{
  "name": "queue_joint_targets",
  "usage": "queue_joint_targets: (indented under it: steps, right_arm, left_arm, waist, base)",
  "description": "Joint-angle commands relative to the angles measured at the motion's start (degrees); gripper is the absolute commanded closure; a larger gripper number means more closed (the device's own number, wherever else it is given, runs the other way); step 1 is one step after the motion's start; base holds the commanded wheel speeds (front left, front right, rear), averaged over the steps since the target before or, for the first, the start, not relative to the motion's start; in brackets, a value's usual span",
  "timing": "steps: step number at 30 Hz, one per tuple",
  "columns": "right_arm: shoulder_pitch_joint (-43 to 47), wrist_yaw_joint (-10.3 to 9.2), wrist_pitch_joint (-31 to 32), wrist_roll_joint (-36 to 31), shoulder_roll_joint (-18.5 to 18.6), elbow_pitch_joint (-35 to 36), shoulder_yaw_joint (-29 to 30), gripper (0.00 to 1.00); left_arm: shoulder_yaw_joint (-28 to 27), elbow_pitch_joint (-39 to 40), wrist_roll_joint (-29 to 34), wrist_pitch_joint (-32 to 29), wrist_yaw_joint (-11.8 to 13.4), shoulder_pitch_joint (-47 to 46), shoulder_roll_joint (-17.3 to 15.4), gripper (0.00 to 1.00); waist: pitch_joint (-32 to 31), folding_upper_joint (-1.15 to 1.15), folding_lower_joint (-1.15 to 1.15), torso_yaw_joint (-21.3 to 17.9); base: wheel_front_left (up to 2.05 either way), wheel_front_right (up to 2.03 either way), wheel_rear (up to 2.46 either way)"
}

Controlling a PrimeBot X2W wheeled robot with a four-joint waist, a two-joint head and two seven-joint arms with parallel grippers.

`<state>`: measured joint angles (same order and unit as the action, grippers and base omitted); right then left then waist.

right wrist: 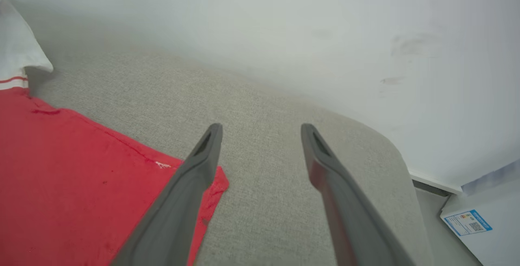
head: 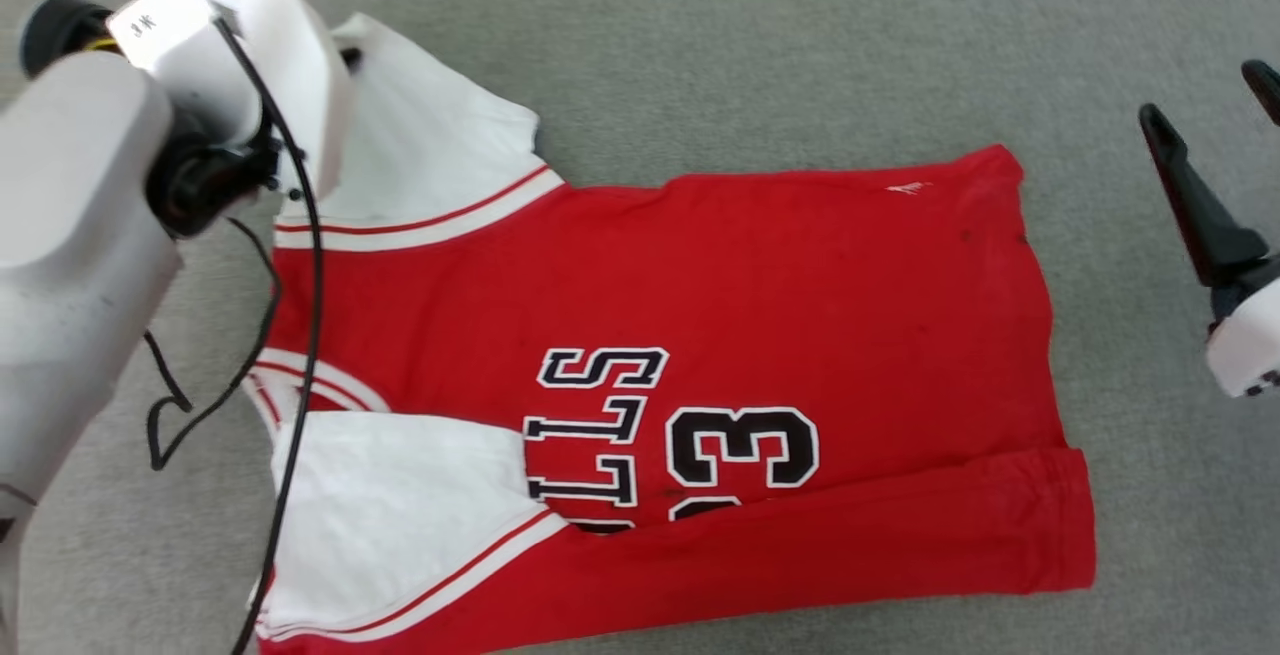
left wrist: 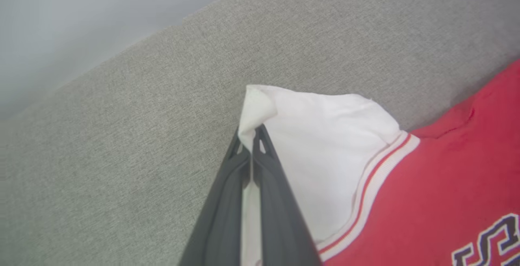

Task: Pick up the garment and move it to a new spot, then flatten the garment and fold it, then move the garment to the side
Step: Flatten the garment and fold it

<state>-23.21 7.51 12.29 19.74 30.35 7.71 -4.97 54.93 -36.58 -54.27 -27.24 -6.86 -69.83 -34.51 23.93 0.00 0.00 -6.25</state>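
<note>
Red shirt (head: 700, 285) lies on the grey cloth (head: 800, 35), collar toward 9 o'clock, hem toward 3. Its 6 o'clock edge is folded up over part of the lettering. My left arm (head: 80, 195) hangs over the white sleeve at 10 o'clock, black cable (head: 300, 355) dangling. My right claw (head: 1203, 92) hovers at 3 o'clock, fingers spread, clear of the shirt.

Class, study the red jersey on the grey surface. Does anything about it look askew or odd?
Yes. The garment isn't flat: its near long edge is folded over, hiding part of the number, and the left tool pinches a corner of the far white sleeve.
</note>
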Motion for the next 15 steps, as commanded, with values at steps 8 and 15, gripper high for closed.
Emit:
queue_joint_targets:
  steps: [8, 15]
  right_arm:
    - [-6.74, -0.06, 17.06, 12.25, 10.21, -4.62, -7.77, 0.00]
    - [-13.76, -0.06, 30.43, 18.85, 14.65, -10.16, -16.53, 0.00]
  left_arm:
    - [1.57, 4.58, 1.45, 4.64, -0.42, 1.76, 0.85, 1.00]
    - [2.21, 7.73, 2.38, 6.29, -0.26, 1.56, 1.55, 1.00]
  waist:
    - [-2.82, 0.00, 0.00, 5.41]
    - [-1.82, 0.00, 0.00, 8.00]
  base:
    - [0.00, 0.00, 0.00]
    - [0.00, 0.00, 0.00]
